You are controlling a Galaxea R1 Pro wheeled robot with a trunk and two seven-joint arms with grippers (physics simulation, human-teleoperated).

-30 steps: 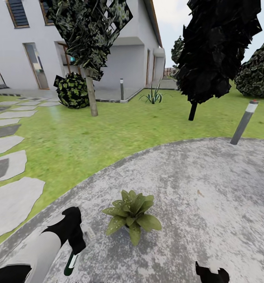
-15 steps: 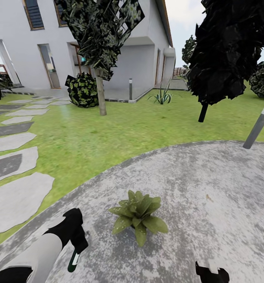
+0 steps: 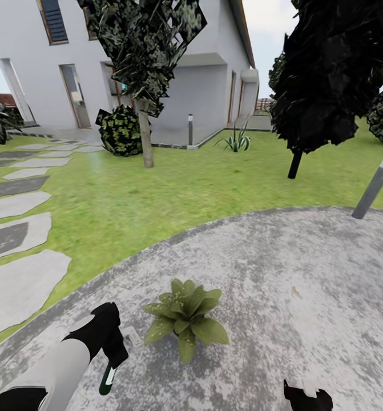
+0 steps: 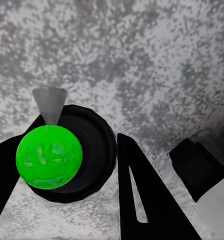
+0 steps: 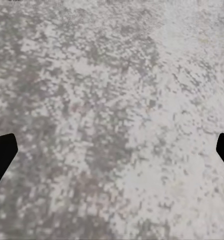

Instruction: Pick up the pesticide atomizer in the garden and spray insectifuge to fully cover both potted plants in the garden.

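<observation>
Holding atomizer [image 3: 107, 379] clenched in left claw [image 3: 112, 365], lower left of frame; aim nozzle at potted plant [image 3: 184, 319] center-bottom, sweep slowly. Right claw [image 5: 112, 150] released.

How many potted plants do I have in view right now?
1. The potted plant sits on the stone patio, just right of the left gripper. The second may be out of frame.
</observation>
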